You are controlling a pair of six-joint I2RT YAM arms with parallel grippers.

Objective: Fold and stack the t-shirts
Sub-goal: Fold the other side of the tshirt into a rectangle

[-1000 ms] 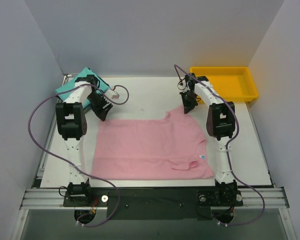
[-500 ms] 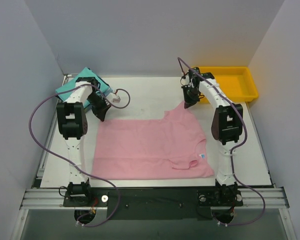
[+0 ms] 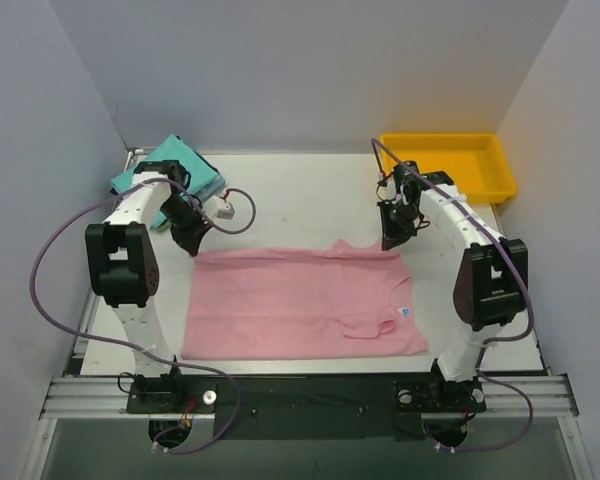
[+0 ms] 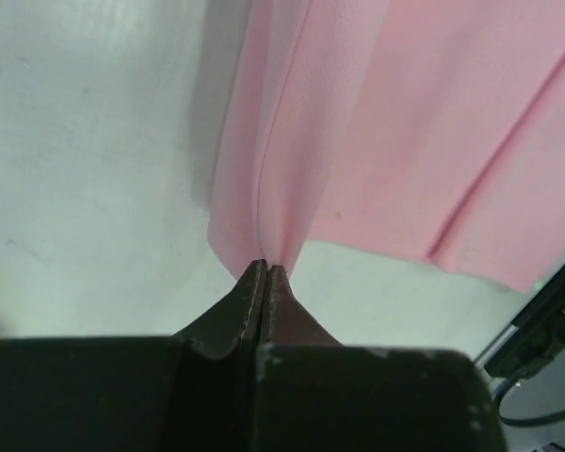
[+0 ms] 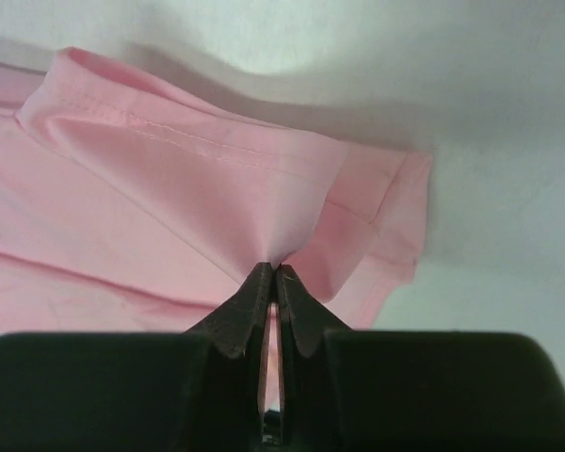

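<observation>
The light pink t-shirt [image 3: 300,300] lies spread across the middle of the table, its collar toward the near right. My left gripper [image 3: 192,244] is shut on its far-left corner; in the left wrist view the gripper [image 4: 266,269] pinches a fold of pink cloth [image 4: 405,132]. My right gripper [image 3: 390,240] is shut on the far-right edge, and the right wrist view shows the gripper [image 5: 270,271] holding bunched pink cloth [image 5: 188,179] near a hemmed sleeve. A folded teal-green t-shirt [image 3: 172,160] lies at the back left, with a blue edge [image 3: 216,184] showing under it.
A yellow plastic tray [image 3: 500,172] stands at the back right corner. Purple cables loop from both arms, and the left one trails over the table beside the teal-green t-shirt. Grey walls close in the table on the left, back and right.
My left gripper has shut on the pink t-shirt's far-left corner. My right gripper has drawn the far-right sleeve nearer and to the right, so the far edge now runs almost straight.
</observation>
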